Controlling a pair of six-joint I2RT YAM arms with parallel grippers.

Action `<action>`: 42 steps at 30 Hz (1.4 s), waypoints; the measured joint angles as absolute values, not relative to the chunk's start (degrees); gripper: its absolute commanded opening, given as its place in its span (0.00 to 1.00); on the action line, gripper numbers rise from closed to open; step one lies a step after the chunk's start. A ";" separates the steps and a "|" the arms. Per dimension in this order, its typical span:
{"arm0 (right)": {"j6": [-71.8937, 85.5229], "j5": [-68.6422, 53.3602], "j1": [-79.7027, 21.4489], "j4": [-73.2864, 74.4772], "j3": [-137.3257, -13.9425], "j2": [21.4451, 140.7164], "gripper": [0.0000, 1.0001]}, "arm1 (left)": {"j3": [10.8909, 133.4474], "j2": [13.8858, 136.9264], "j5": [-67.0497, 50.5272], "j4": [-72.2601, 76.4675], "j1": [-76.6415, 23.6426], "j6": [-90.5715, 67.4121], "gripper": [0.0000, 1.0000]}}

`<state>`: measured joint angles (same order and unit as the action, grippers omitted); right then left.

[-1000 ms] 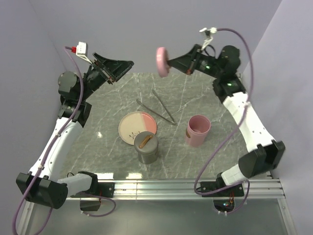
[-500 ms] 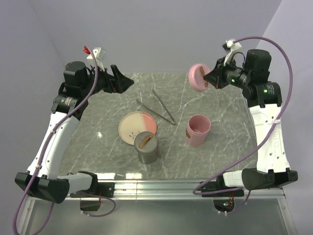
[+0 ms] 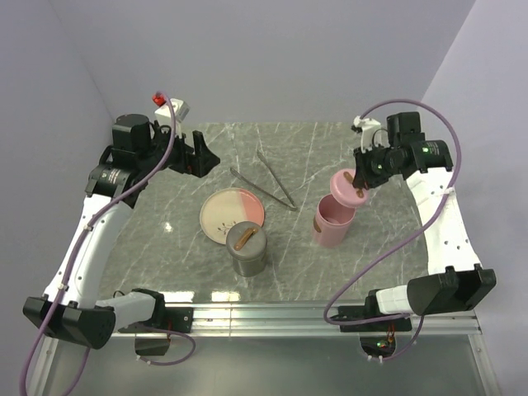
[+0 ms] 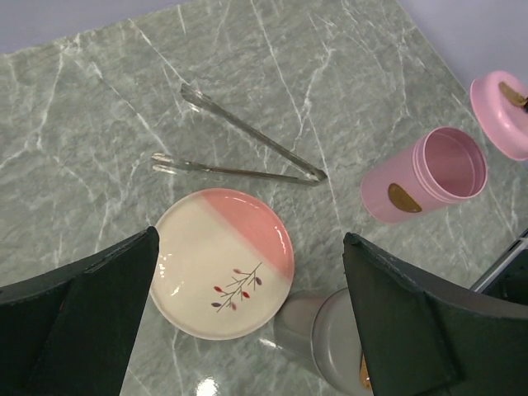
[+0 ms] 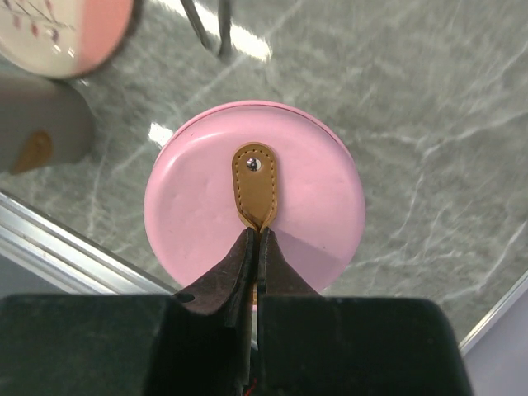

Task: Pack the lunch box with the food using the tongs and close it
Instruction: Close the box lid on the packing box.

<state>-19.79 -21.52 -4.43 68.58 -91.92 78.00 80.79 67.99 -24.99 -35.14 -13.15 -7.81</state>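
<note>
— What sits on the table that is no part of the job?
— A round ceramic plate (image 3: 233,216), cream over most of its face with a pink segment along one side; it lies flat near the middle of the grey-green veined marble tabletop (image 3: 177,239); a thin painted sprig with small red and dark leaves crosses the cream part.
— And around the table?
— Plain lilac walls (image 3: 272,58) stand behind it and at both sides; a ribbed silver metal rail (image 3: 272,315) runs along its near edge.

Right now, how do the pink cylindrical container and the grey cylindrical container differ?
Pink cylindrical container stands open; grey cylindrical container has its lid on. The pink round lid hangs from the right tool, pinched by its tan strap; grey's strap lies untouched. Both stand upright.
</note>
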 measured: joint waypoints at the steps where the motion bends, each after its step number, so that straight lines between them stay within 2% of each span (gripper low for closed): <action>1: -19.77 -20.86 -4.62 68.58 -90.56 77.95 0.00 | 80.60 67.64 -24.75 -35.27 -13.15 -7.51 0.99; 15: -16.51 -13.32 -13.41 63.75 -80.36 77.25 0.00 | 79.44 66.13 -23.86 -35.38 -13.15 -6.66 0.99; 42: -14.41 -6.37 -17.56 61.98 -77.93 77.23 0.00 | 79.00 66.37 -23.88 -35.05 -13.15 -6.70 0.99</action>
<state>-14.41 -6.37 -17.56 61.98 -77.93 77.23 79.00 66.37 -23.88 -35.05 -13.15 -6.70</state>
